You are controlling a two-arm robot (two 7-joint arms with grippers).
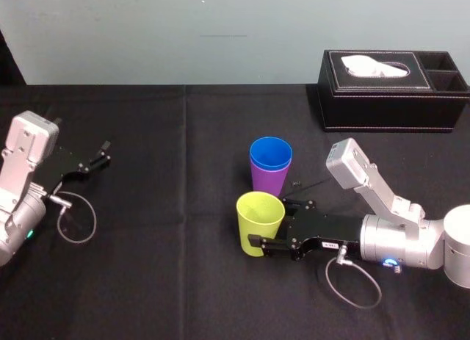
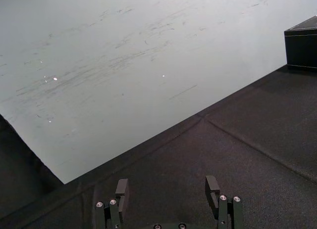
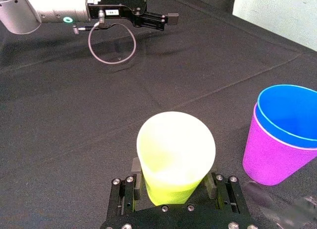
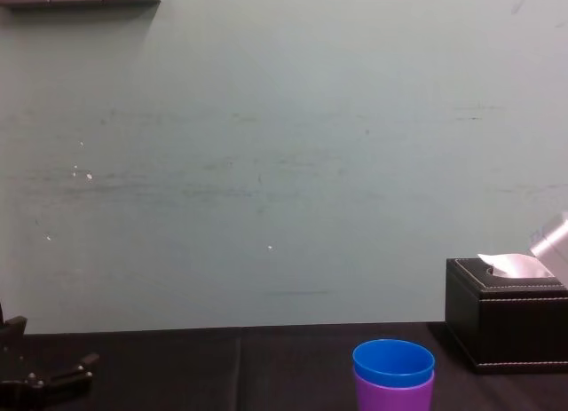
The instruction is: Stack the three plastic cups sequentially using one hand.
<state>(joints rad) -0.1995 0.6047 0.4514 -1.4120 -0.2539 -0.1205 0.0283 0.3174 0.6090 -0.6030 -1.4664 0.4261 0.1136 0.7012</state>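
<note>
The yellow-green cup (image 1: 259,222) stands upright on the black tablecloth, just in front of the other two. My right gripper (image 1: 268,222) reaches in from the right at table height, one finger on each side of this cup. In the right wrist view both fingers (image 3: 212,182) press against the walls of the yellow-green cup (image 3: 176,155), so the gripper (image 3: 173,173) is shut on it. The blue cup (image 1: 270,153) sits nested inside the purple cup (image 1: 269,181), upright and a little behind; I also see the blue cup (image 4: 393,362) from the chest. My left gripper (image 2: 166,189) is parked far left, open and holding nothing.
A black tissue box (image 1: 393,90) stands at the back right near the wall. A loose cable loop (image 1: 77,222) hangs beside the left arm, and another cable loop (image 1: 352,281) lies by the right wrist. Bare black cloth stretches between the cups and the left arm.
</note>
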